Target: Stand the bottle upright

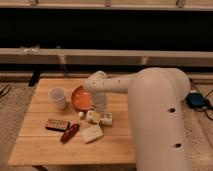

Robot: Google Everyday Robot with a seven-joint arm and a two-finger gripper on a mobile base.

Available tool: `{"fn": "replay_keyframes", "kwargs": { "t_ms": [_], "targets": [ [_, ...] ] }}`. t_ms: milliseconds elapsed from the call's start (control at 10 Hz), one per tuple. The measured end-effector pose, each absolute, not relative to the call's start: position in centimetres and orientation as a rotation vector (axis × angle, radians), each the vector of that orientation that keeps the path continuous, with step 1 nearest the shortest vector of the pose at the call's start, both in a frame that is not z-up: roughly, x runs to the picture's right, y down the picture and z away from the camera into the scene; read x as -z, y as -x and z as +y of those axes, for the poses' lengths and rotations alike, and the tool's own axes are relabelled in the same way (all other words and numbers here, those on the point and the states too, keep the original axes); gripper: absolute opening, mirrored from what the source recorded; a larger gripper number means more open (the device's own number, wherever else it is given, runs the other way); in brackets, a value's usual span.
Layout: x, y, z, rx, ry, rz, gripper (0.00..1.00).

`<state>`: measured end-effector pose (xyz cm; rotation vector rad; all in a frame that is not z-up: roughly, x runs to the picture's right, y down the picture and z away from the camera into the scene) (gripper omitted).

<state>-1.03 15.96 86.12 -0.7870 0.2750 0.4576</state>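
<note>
- You have the gripper low over the middle of the table, at the end of the bulky white arm that fills the right side of the frame.
- From this view you cannot tell whether the gripper is apart, together or clamped on anything; the wrist above hides its lower end.
- The bottle sits just under the gripper, near the centre of the frame. It looks to be lying on its side, running left to right, with its small white cap towards the left.
- You cannot make out whether the gripper is touching the bottle or only just above it.
- An orange bowl lies just above and left of the bottle, close beside the gripper.
- A translucent white cup stands upright left of the bowl, towards the table's upper left.
- A pale beige block lies flat just below the bottle, nearer the table's lower edge.
- A reddish-brown elongated item lies at a slant left of the block, and a dark rectangular packet rests just beside it, further left.
</note>
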Motion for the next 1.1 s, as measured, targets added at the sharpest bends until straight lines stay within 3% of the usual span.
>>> {"fn": "replay_keyframes", "kwargs": {
  "t_ms": [200,800,900,1100],
  "targets": [
    [-86.4,-1.9,15.9,-0.48,0.775,0.305,0.0],
    [-85.6,-10.7,17.0,-0.596,0.744,0.398,0.02],
    [-85.3,-11.4,17.1,-0.612,0.74,0.408,0.08],
    [-84.5,-13.3,17.3,-0.654,0.733,0.432,0.3]
  ]
}}
